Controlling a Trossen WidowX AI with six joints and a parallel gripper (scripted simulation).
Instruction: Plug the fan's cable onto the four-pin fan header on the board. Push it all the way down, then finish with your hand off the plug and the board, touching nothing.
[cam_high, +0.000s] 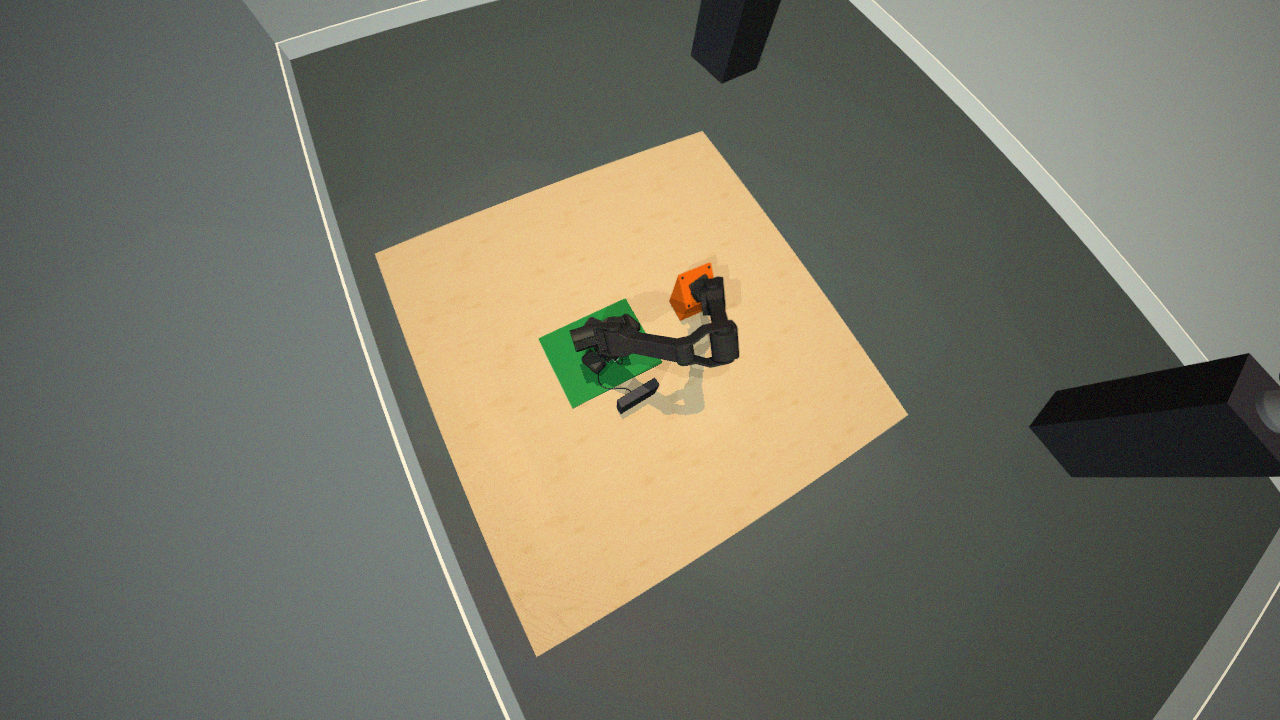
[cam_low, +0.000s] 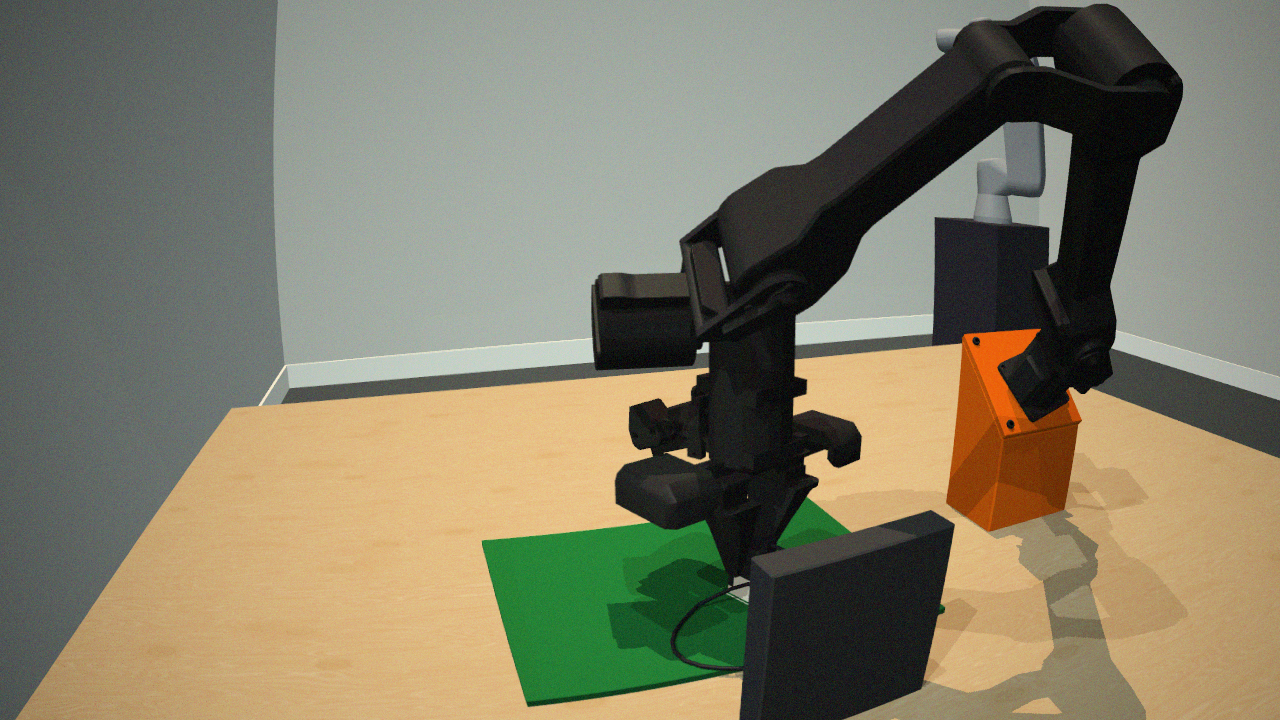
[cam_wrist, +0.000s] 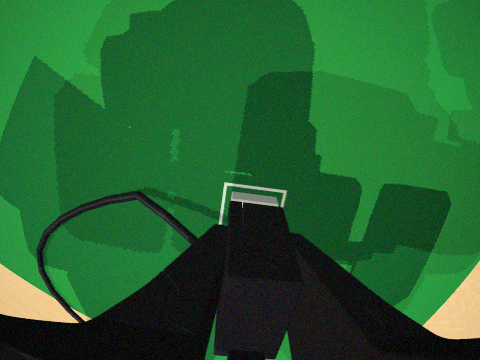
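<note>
Green board (cam_high: 559, 358) (cam_low: 572, 617) (cam_wrist: 200, 125), orange base (cam_high: 682, 309) (cam_low: 973, 447), black arm (cam_high: 662, 349) (cam_low: 895, 125), pale-grained tan tabletop (cam_high: 501, 501) (cam_low: 313, 501) (cam_wrist: 460, 320).

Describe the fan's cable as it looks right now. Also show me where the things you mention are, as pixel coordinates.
The cable (cam_low: 677, 617) (cam_wrist: 41, 250) is thin, black and smooth, rubbery-looking. It bows in a wide loop over the green board (cam_low: 554, 608) (cam_wrist: 190, 100), running from beside the dark upright slab (cam_low: 850, 617) towards the closed gripper (cam_low: 738, 577) (cam_wrist: 255, 242). Its plug is hidden, apparently gripped at the white header.

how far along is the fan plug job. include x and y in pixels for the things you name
Already done: the plug is gripped and brought to the white-outlined header (cam_wrist: 255, 198) on the green board (cam_high: 572, 383) (cam_low: 554, 617) (cam_wrist: 200, 100). In hand: seating it; depth is hidden. Left: confirm it's fully down, release, back the gripper (cam_low: 741, 577) (cam_wrist: 255, 242) away.
</note>
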